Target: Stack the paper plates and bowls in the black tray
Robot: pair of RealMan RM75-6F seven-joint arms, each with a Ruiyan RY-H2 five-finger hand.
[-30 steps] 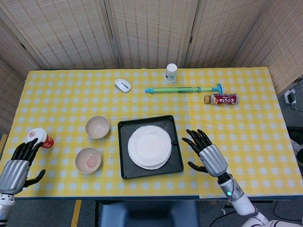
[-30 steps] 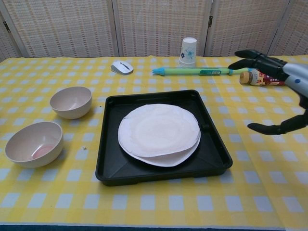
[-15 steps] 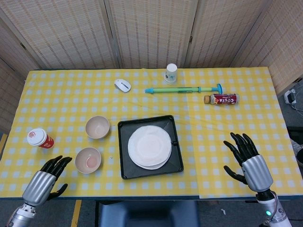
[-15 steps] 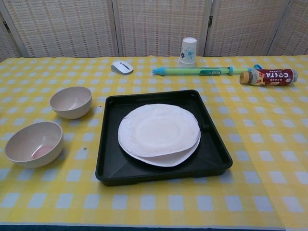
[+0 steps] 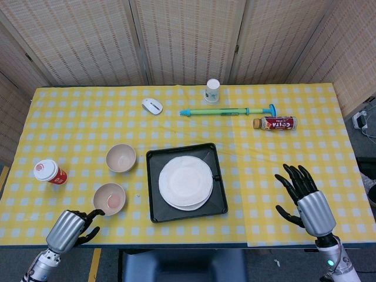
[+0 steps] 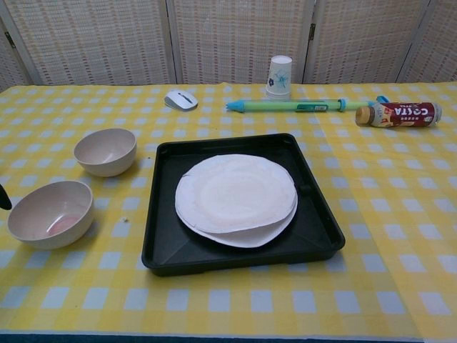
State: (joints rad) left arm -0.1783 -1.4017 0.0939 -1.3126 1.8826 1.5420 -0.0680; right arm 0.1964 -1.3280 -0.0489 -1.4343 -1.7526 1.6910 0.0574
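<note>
Now curling inward at the near left edge of the surface point(image 5: 282, 158), left hand point(image 5: 71, 227), clenched on nothing beside the nearer bowl point(image 5: 109, 198); barely shifting, right hand point(image 5: 306, 195), fingers spreading, released, at the near right. Lying stacked in the black tray point(image 5: 154, 205), paper plates point(image 5: 185, 182). Sitting left of the tray, farther bowl point(image 5: 121, 158). Standing toward the left edge, red cup point(image 5: 49, 172).
</note>
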